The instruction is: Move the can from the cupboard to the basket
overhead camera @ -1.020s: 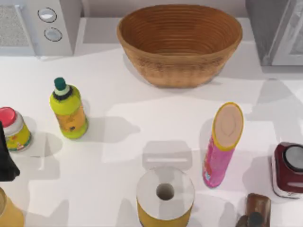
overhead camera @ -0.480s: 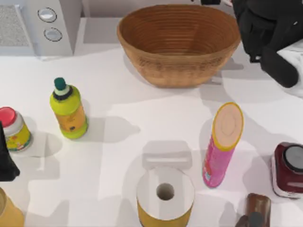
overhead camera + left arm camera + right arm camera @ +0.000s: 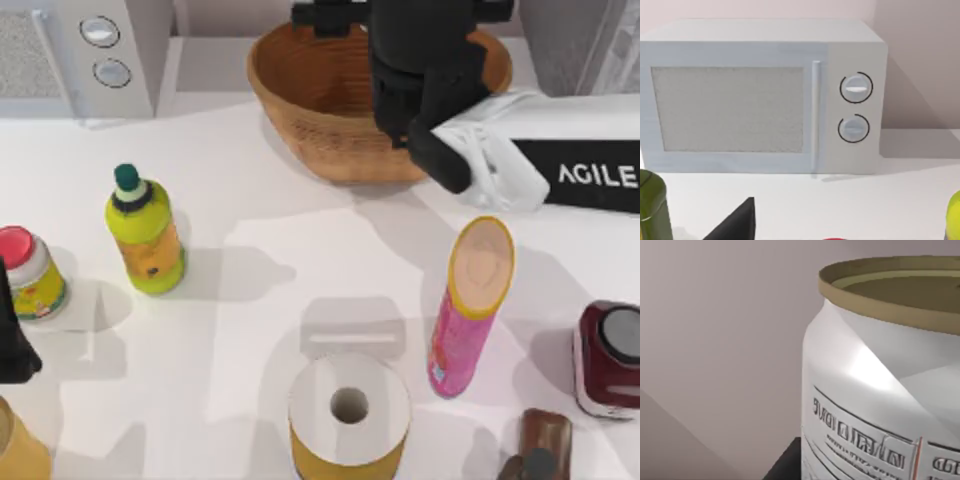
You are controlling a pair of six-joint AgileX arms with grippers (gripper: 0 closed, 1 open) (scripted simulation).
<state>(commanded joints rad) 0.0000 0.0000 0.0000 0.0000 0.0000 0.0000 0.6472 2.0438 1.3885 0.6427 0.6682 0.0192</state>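
Note:
My right gripper (image 3: 405, 18) hangs over the back of the brown wicker basket (image 3: 300, 95), its black wrist covering the basket's right half. In the right wrist view the can (image 3: 875, 390) sits very close, silver-white with printed lettering and a gold rim, and a dark finger (image 3: 785, 462) shows at its lower side. The gripper is shut on the can, and the arm hides the can from above. The grey cupboard (image 3: 565, 50) stands at the back right. My left gripper (image 3: 12, 340) stays parked at the table's left edge.
A light grey microwave (image 3: 90, 50) stands back left. A green bottle (image 3: 145, 232) and a red-lidded jar (image 3: 30, 272) stand at the left. The pink tube (image 3: 470, 305), a paper roll (image 3: 350, 410) and a dark red box (image 3: 608, 360) stand in front.
My right arm has swung left from the cupboard corner to above the basket, carrying the can. The left arm has not moved.

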